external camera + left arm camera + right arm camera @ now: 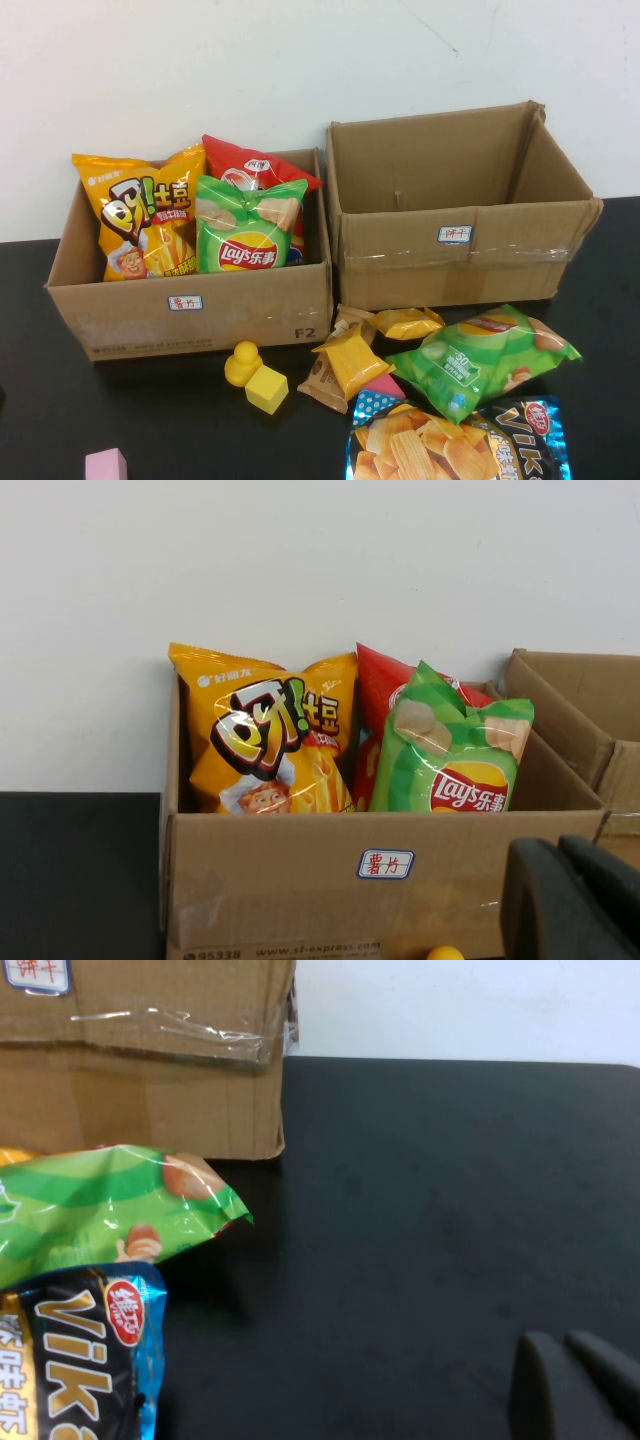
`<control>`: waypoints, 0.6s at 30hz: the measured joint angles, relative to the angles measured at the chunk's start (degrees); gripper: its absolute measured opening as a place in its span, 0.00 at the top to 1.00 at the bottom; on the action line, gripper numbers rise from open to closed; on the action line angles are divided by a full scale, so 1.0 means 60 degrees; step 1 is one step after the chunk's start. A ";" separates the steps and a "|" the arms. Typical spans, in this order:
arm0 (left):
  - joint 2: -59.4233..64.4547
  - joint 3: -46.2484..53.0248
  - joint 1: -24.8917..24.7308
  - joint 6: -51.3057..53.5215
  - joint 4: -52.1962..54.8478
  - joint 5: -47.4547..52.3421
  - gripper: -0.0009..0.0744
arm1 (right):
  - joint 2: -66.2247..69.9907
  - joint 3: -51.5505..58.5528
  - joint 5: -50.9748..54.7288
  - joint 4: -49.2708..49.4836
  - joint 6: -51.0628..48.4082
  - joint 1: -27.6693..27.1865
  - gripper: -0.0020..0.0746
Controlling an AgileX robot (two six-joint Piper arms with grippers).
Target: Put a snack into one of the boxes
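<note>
The left box [200, 310] holds 3 chip bags; the right box [460, 250] stands beside it. A green snack bag [480, 360] lies before the right box. The left gripper [575, 900] faces the left box, the right gripper [575, 1385] hangs over the table [450, 1210], both clenched, empty.

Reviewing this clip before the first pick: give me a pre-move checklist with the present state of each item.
1. Left pincer shut, holding nothing, high in front of the left box: ok.
2. Right pincer shut, holding nothing, over bare black table to the right of the snacks: ok.
3. Right box open with nothing seen inside: ok.
4. Left box has spare room beside its three chip bags: cannot tell.
5. Green snack bag lies loose on the table, reachable from above: ok.
6. Pincers opened for a grasp: not ok, both shut.
</note>
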 joint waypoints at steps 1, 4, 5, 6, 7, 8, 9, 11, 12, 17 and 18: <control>0.0000 0.0000 0.0000 0.0000 0.0000 0.0000 0.99 | 0.0000 0.0000 0.0000 0.0000 0.0000 0.0000 0.97; 0.0000 0.0000 0.0000 0.0000 0.0000 -0.0037 0.99 | 0.0000 0.0000 0.0000 0.0000 0.0000 0.0000 0.97; 0.0000 0.0000 0.0000 0.0000 0.0000 -0.0037 0.99 | 0.0000 0.0000 0.0000 0.0000 0.0000 0.0000 0.97; 0.0000 0.0000 0.0000 0.0000 0.0000 -0.0068 0.99 | 0.0000 0.0000 0.0000 0.0000 0.0000 0.0000 0.97; 0.0000 0.0000 0.0000 0.0000 0.0000 -0.0073 0.99 | 0.0000 0.0000 0.0000 0.0000 0.0000 0.0000 0.97; 0.0000 0.0000 0.0000 0.0022 0.0000 -0.0073 0.99 | 0.0000 0.0000 0.0017 0.0000 0.0000 0.0000 0.97; -0.0038 0.0000 0.0000 0.0038 0.0000 0.0069 0.99 | 0.0000 0.0000 0.0017 0.0000 0.0000 0.0000 0.97; -0.0114 0.0000 0.0000 -0.0062 -0.0058 0.0556 0.99 | 0.0000 0.0000 0.0017 0.0000 0.0000 0.0000 0.97; -0.0136 0.0000 0.0000 -0.0257 -0.0131 0.0837 0.99 | 0.0000 0.0000 0.0017 0.0000 0.0000 0.0000 0.97; -0.0430 0.0000 0.0000 -0.0959 -0.0428 0.1630 0.99 | 0.0000 0.0000 0.0017 0.0000 0.0000 0.0000 0.97; -0.0548 0.0000 0.0000 -0.0819 -0.0525 0.1630 0.99 | 0.0000 0.0000 0.0017 0.0000 0.0004 0.0000 0.97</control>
